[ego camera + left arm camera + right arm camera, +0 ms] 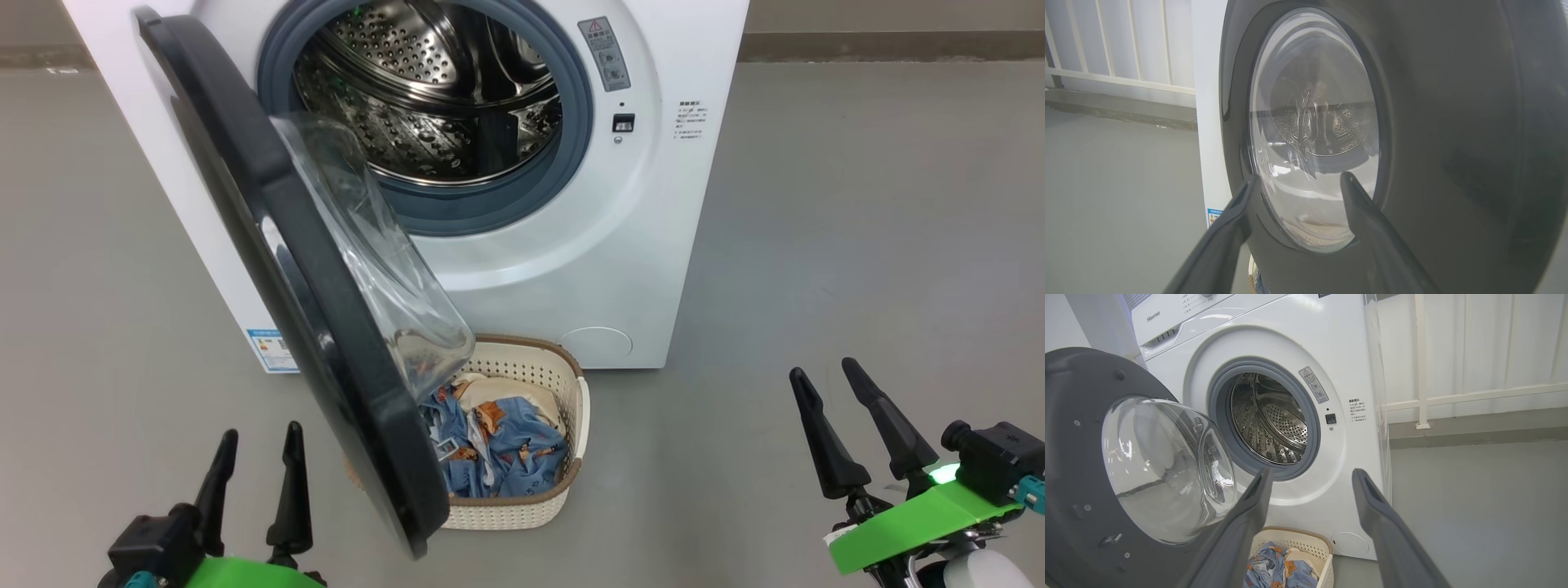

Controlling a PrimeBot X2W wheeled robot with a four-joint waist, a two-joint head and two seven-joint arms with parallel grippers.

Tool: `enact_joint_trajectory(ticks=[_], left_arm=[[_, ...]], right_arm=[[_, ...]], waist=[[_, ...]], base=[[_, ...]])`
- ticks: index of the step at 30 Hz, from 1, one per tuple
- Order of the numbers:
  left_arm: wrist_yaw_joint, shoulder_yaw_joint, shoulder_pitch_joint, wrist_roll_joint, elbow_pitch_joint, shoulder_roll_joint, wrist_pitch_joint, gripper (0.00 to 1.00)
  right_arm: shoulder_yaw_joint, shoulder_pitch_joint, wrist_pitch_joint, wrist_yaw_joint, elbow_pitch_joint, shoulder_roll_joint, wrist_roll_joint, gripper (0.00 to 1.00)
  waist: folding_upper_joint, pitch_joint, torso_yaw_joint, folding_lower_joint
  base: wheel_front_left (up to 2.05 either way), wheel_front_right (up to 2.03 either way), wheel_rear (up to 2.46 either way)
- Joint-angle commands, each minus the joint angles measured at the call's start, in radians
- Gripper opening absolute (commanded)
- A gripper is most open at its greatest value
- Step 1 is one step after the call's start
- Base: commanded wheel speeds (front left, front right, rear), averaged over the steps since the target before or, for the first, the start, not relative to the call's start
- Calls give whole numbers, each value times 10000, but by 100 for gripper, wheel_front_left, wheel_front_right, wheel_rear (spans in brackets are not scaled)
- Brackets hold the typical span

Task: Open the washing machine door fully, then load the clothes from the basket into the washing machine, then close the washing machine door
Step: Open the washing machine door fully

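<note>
Grey floor (816, 245) by the washing machine (571, 269) holds the basket (506, 514) of clothes (506, 449), the door (367, 425) swung out above it, my left claw (262, 433) and right claw (823, 369) wide and empty, so I judge loading and closing remain.

The smooth grey floor (857, 245) ahead of me carries the white washing machine (645, 269) at its far side, a little left of centre. The cream basket (563, 380) stands on the floor in front of the machine's base, nearer to me, just beside it.
</note>
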Motion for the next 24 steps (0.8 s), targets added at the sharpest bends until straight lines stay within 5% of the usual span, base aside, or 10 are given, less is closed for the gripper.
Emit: enact_joint_trajectory(ticks=[1,24], left_arm=[[59,318,-230,-38,-295,148,-65,100],[63,362,-279,0,-295,148,-65,100]], right_arm=[[128,-46,-119,16,-255,-110,-65,100],[79,-141,-120,16,188,-8,-363,100]], waist=[[0,2,12,-1],[0,1,60,-1]], base=[[0,0,0],[0,0,0]])
